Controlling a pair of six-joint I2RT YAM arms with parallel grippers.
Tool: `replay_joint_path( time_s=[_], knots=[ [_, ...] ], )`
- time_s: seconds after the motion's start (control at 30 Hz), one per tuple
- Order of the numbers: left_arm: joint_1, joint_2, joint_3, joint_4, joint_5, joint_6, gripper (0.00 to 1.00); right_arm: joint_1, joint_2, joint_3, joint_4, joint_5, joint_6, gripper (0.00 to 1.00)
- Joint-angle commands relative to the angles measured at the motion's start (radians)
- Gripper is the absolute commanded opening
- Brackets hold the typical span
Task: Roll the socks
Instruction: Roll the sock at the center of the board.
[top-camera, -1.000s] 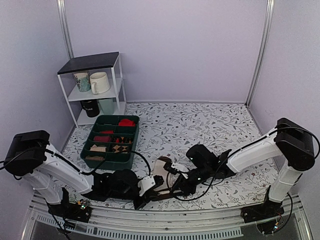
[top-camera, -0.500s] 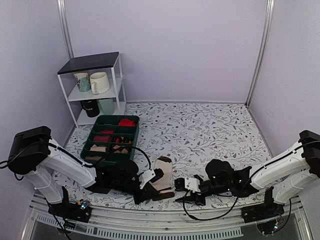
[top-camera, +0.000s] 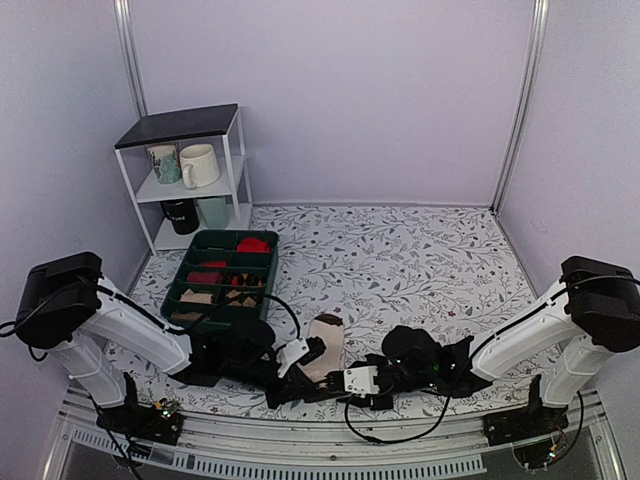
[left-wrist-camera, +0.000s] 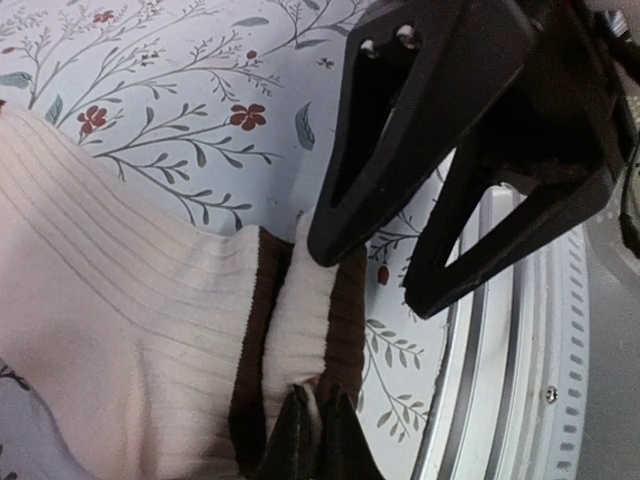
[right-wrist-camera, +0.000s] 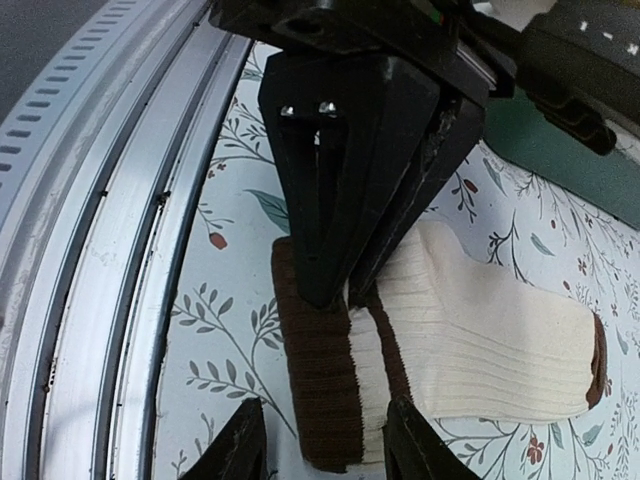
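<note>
The socks (top-camera: 326, 345) lie flat near the table's front edge: cream ribbed fabric with dark brown bands and a dark brown far end. In the left wrist view my left gripper (left-wrist-camera: 312, 408) is shut on the banded end of the socks (left-wrist-camera: 130, 320). My right gripper (right-wrist-camera: 325, 412) is open, its fingers (right-wrist-camera: 240, 445) on either side of the same brown band of the socks (right-wrist-camera: 480, 335), just short of it. The two grippers face each other, with the left gripper (right-wrist-camera: 360, 170) right in front of the right one. From above, the left gripper (top-camera: 310, 377) and right gripper (top-camera: 336, 388) nearly touch.
A green compartment tray (top-camera: 215, 325) holding red and checked rolled socks sits left of the socks. A white shelf (top-camera: 190, 180) with mugs stands at the back left. The metal rail (top-camera: 330, 440) along the table's front edge is close beside both grippers.
The right gripper was over the socks, drew back to the right, and has now moved left again to the banded end. The left gripper has kept its hold.
</note>
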Motion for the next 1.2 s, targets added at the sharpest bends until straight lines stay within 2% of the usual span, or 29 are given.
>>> replay_joint_path(
  time_s=[0.0,0.27,0.33,0.47,0.57,0.7,0.77,0.8,0.87,0.97,1.17],
  knots=[
    [0.007,0.025,-0.051,-0.168,0.028,-0.014,0.0,0.005,0.055,0.044,-0.017,0.005,-0.047,0.41],
    [0.007,0.025,-0.056,-0.156,0.043,-0.011,0.0,0.007,0.115,0.074,-0.071,-0.013,-0.022,0.38],
    [0.008,0.025,-0.058,-0.152,0.044,-0.01,0.0,0.01,0.124,0.073,-0.085,-0.012,-0.003,0.31],
    [0.008,0.025,-0.055,-0.151,0.041,-0.002,0.0,0.011,0.141,0.097,-0.154,-0.013,0.044,0.08],
    [0.006,-0.014,-0.044,-0.171,-0.026,0.026,0.0,0.011,0.145,0.136,-0.255,-0.016,0.097,0.04],
    [-0.022,-0.159,-0.062,-0.177,-0.183,0.091,0.16,0.007,0.124,0.164,-0.361,-0.124,0.163,0.03],
    [-0.055,-0.261,-0.091,-0.154,-0.265,0.13,0.35,-0.001,0.122,0.188,-0.423,-0.195,0.191,0.03],
    [-0.074,-0.311,-0.111,-0.138,-0.298,0.151,0.38,-0.006,0.123,0.204,-0.453,-0.221,0.212,0.03],
    [-0.107,-0.422,-0.152,-0.113,-0.353,0.188,0.42,-0.018,0.134,0.249,-0.532,-0.27,0.235,0.03],
    [-0.124,-0.521,-0.208,-0.077,-0.355,0.235,0.46,-0.053,0.162,0.316,-0.644,-0.362,0.271,0.03],
    [-0.171,-0.538,-0.243,-0.039,-0.357,0.267,0.45,-0.141,0.282,0.456,-0.825,-0.511,0.373,0.04]
  ],
)
